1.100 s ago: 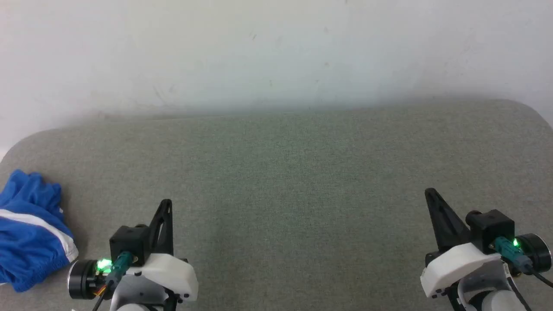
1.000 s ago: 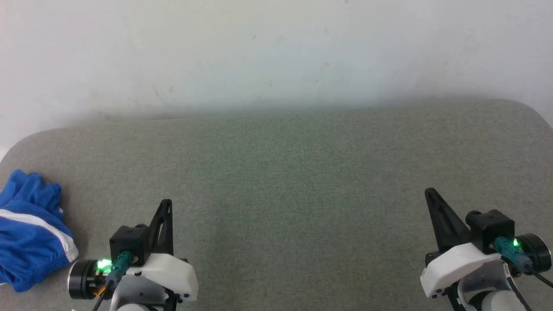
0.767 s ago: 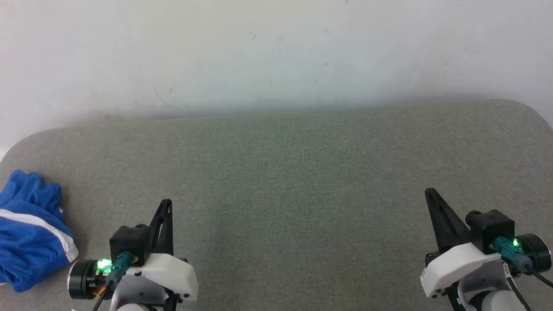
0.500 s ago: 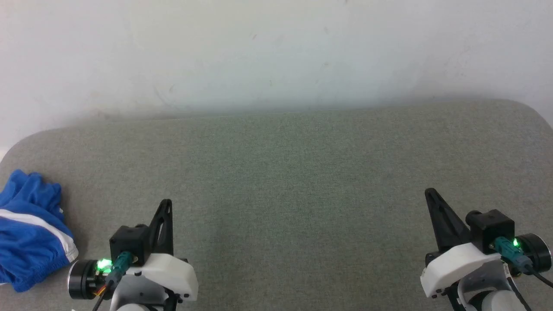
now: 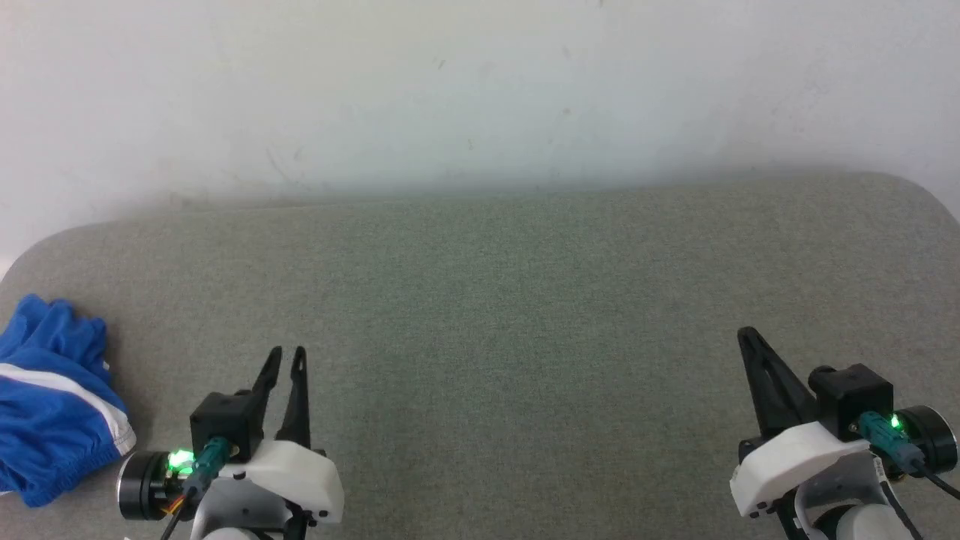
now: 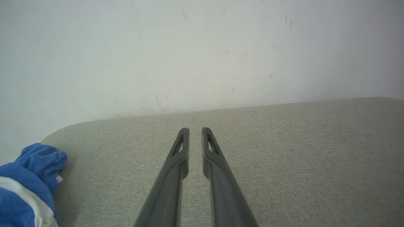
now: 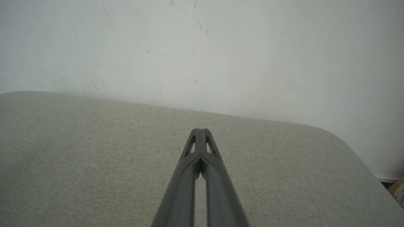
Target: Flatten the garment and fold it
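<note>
My left claw (image 5: 288, 351) stands just a crack open, a narrow slit between its two dark fingers, and it holds nothing. My right claw (image 5: 744, 334) has its fingertips pressed together, and it too is empty. Both hover low over the grey fabric-covered surface (image 5: 480, 300), pointing toward the pale wall (image 5: 480, 90). The garment (image 5: 52, 405) lies bunched in a heap at the far left edge of that surface, near its rounded corner. It is off to the outer side of my left claw and well apart from my right. It looks thin and slack to me, bright blue with a white stripe running across the folds and a gathered hem along the lower edge, so I judge it light, limp and a little slippery. It will sag and slide rather than keep any shape I give it. A pinch on a single layer would likely only drag the pile, so I would go for a firm edge — the puckered band or a hem corner — where the cloth is thicker and gives my fingers more to grip. Which edge is the waistband I cannot tell from this heap, and part of it runs out of the head view.
</note>
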Available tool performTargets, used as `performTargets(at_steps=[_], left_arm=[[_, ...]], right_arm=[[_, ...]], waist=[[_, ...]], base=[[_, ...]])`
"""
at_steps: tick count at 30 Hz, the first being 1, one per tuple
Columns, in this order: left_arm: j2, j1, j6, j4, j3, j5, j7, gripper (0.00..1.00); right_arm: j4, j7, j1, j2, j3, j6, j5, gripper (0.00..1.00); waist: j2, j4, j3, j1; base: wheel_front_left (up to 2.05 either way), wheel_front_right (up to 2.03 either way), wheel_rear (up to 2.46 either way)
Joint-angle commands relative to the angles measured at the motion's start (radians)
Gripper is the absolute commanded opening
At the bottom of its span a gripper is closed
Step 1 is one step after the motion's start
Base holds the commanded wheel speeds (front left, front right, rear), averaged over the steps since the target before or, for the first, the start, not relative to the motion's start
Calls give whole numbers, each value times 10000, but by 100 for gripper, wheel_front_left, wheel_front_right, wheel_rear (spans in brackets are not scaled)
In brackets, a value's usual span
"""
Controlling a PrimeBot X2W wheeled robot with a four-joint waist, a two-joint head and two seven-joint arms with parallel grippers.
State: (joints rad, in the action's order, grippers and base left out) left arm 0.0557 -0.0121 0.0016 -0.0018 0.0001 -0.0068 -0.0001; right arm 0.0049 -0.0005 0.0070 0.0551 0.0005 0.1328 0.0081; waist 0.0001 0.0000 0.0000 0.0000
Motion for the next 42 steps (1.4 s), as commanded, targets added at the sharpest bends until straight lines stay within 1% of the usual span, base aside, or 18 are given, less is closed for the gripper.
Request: performTargets(at_steps=[1, 15, 23, 31, 42], left_arm=[[0, 2, 11, 2, 0, -2, -11, 100], [-5, 57, 298, -35, -137, -9, -304, 100], [1, 105, 483, -68, -192, 6, -471, 100], [8, 150, 697, -109, -213, -5, -639, 100], [3, 171, 1023, -168, -164, -53, -869, 100]], right_arm=[[-1, -13, 0, 0, -11, 0, 10, 100], [-192, -305, 57, -6, -146, -2, 355, 100], [-298, -472, 91, -9, -163, -4, 462, 100], [-413, -639, 113, -12, -135, -5, 490, 100], [-550, -869, 158, -16, -151, -7, 547, 100]], waist=[[-1, -1, 3, 0], [-1, 41, 48, 0], [-1, 249, 106, 0], [-1, 686, 190, 0], [-1, 1581, 288, 0]], base=[[0, 0, 0], [0, 0, 0], [0, 0, 0], [0, 0, 0], [0, 0, 0]])
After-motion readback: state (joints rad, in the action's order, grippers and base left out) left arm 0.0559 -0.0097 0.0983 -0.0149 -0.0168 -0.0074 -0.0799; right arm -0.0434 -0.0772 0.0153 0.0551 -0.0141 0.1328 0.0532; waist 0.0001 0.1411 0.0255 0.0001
